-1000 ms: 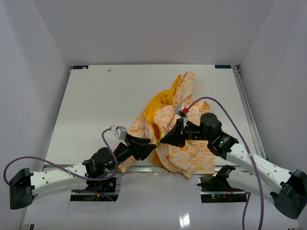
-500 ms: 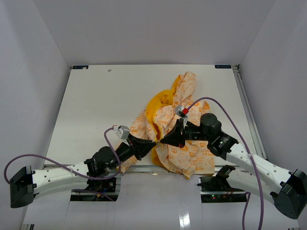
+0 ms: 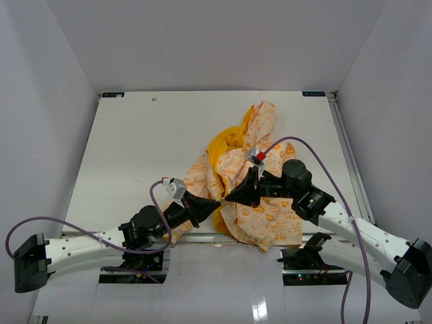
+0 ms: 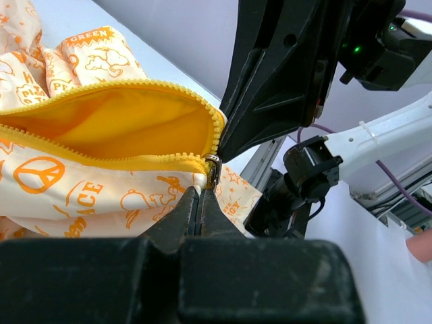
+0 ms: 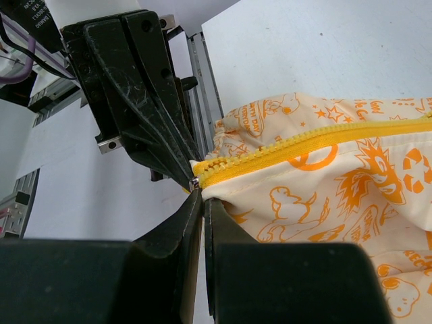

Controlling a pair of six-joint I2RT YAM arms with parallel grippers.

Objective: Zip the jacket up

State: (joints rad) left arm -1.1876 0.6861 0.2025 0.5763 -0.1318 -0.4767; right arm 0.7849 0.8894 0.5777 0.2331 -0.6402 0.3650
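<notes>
The jacket (image 3: 260, 202) lies crumpled on the desk (image 3: 135, 135), right of centre. Its printed cream body is bunched at the near edge and one fold reaches toward the far side. The yellow lining (image 3: 223, 145) shows in an open pocket on the left of the heap.

In the left wrist view the two zipper edges (image 4: 135, 84) spread apart to the left and meet at a small metal slider (image 4: 213, 167). Just below that slider the left jaws are clenched tip to tip on the jacket's hem, with printed cloth hanging on either side.

In the right wrist view a yellow toothed band (image 5: 310, 145) runs from the right to a corner of the cloth. The right jaws are pinched on that corner, with only a thin slit between the fingers.

The two pairs of jaws come in from opposite sides and meet almost nose to nose at the near left edge of the jacket — each wrist camera is filled by the other's black fingers.

The left arm (image 3: 88, 243) stretches in low from the near left corner, and the right arm (image 3: 351, 226) from the near right. A purple cable (image 3: 317, 145) arches over the right arm.
</notes>
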